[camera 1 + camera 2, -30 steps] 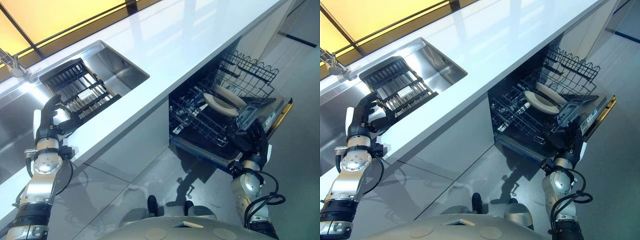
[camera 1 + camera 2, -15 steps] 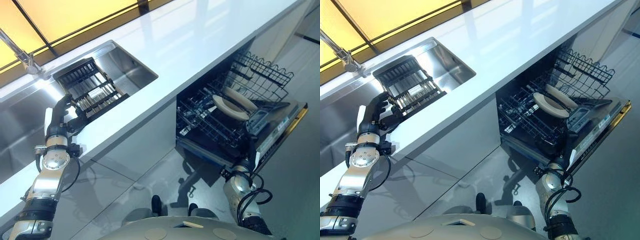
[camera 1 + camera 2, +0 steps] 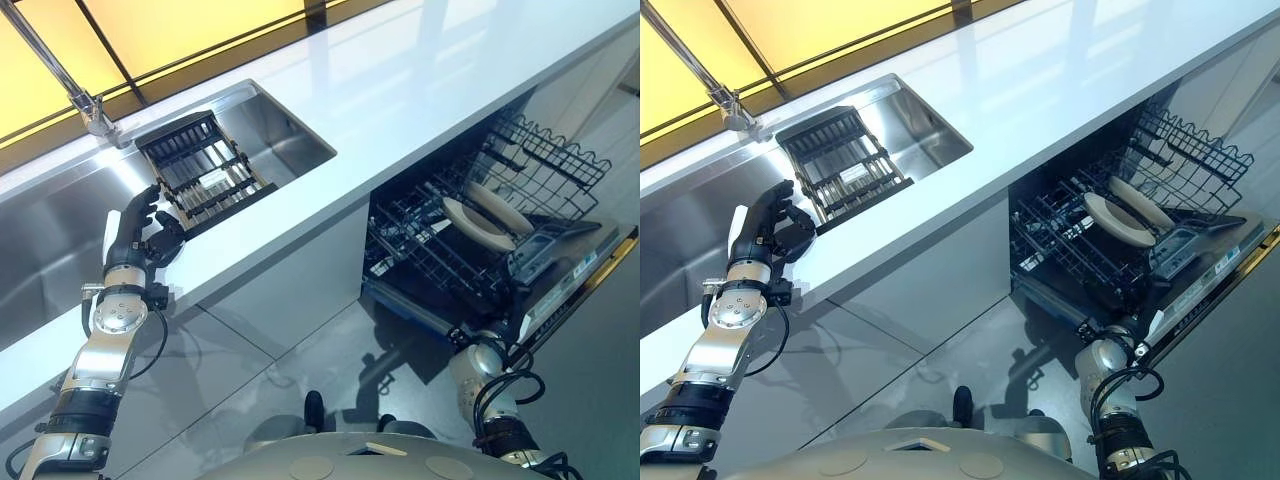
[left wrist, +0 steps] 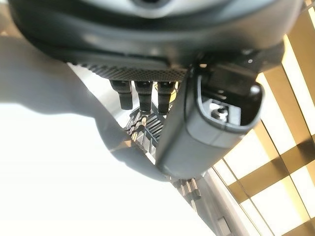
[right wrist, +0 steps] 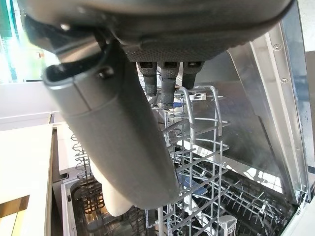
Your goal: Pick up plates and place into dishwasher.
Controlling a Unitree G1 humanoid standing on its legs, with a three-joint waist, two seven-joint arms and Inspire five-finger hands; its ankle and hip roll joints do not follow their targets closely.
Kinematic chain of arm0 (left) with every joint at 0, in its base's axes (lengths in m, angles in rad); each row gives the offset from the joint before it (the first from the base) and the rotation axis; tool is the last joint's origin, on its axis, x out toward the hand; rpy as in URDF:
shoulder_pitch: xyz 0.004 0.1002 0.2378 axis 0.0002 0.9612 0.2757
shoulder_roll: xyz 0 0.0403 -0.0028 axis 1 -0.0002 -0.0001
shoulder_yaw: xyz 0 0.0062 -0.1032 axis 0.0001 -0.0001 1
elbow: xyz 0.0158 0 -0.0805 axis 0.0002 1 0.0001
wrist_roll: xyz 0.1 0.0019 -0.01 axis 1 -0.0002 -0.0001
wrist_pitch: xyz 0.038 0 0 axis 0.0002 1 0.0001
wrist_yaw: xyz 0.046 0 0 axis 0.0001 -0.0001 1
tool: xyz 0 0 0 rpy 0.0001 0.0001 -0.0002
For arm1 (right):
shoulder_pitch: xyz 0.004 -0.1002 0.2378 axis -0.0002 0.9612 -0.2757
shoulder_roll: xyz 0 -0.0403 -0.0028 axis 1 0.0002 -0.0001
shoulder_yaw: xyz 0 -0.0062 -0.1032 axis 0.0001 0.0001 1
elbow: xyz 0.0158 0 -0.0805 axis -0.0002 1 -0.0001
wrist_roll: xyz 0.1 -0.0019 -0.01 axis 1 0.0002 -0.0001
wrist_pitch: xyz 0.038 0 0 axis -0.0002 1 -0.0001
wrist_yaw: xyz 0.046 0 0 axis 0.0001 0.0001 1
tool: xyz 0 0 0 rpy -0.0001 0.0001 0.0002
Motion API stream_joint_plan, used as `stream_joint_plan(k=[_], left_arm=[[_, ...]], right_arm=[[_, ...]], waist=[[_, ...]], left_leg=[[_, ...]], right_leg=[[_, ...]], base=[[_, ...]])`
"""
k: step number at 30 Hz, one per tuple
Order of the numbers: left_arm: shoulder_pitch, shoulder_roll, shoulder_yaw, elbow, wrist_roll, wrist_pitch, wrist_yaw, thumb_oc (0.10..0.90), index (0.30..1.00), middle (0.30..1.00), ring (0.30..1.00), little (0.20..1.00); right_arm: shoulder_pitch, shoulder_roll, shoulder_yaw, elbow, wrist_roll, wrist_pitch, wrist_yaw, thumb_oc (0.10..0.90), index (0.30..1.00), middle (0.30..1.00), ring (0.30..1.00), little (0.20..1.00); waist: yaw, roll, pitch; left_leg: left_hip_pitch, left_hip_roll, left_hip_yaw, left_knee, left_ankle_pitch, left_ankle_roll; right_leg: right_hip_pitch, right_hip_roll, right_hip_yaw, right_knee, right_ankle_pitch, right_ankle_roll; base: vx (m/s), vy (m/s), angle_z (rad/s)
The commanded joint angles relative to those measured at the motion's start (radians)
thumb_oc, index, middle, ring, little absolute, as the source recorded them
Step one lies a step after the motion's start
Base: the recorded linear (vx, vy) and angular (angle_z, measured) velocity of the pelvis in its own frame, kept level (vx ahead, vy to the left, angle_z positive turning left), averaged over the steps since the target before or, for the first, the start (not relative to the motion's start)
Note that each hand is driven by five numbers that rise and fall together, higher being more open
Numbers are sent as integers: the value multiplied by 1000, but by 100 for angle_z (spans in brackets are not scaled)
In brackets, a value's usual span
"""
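Two cream plates (image 3: 474, 222) stand side by side in the lower rack (image 3: 430, 250) of the open dishwasher, the second plate (image 3: 503, 207) just behind the first. My left hand (image 3: 140, 233) hovers at the counter's edge beside the black dish rack (image 3: 200, 175) in the sink, open and holding nothing. In the left wrist view its fingers (image 4: 142, 96) point toward that rack's bars. My right hand (image 5: 123, 142) hangs low by the dishwasher door's edge, open and empty, with the wire rack (image 5: 197, 147) past its fingertips.
The dishwasher door (image 3: 570, 285) is folded down and juts into the floor space at right. A white countertop (image 3: 400, 110) runs across the scene above it. The steel sink (image 3: 60, 230) has a tap (image 3: 92, 108) at its back.
The whole picture has shifted, so the camera moved. My right hand has dropped lower over the open door. My left hand stays by the sink rack.
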State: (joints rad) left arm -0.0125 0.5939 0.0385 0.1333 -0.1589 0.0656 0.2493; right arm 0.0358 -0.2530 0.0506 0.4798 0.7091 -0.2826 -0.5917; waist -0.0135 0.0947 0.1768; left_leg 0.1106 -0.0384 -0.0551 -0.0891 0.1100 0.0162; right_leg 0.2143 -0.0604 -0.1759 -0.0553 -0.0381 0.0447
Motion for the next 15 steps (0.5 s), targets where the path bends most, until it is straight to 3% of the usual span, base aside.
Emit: stream_joint_plan(k=[1,4,7,15], left_arm=[[12,36,-8,-53,17,-33,-3,800,900,900,900,900],[2,29,-19,-38,26,-41,-3,800,900,900,900,900],[-15,31,-33,-21,24,-43,1,800,900,900,900,900],[-93,42,-89,13,7,-21,8,800,900,900,900,900]], right_arm=[[-121,28,10,-79,173,-2,285,800,900,900,900,900],[-145,41,34,-138,343,-3,507,800,900,900,900,900],[-180,50,49,-189,453,17,650,800,900,900,900,900],[-363,64,150,-301,438,41,668,800,900,900,900,900]], waist=[[72,-2,-2],[81,-7,1],[89,-12,2],[118,-30,-5]], left_leg=[[19,-73,16,36,-128,15],[16,-73,15,40,-132,19],[15,-73,18,42,-136,21],[10,-72,13,57,-142,23]], right_leg=[[-122,-24,-9,132,-14,39],[-125,-29,-17,131,-12,43],[-123,-32,-25,122,-8,49],[-109,-35,-37,100,1,52]], base=[[0,0,0],[0,0,0],[0,0,0],[4,1,1]])
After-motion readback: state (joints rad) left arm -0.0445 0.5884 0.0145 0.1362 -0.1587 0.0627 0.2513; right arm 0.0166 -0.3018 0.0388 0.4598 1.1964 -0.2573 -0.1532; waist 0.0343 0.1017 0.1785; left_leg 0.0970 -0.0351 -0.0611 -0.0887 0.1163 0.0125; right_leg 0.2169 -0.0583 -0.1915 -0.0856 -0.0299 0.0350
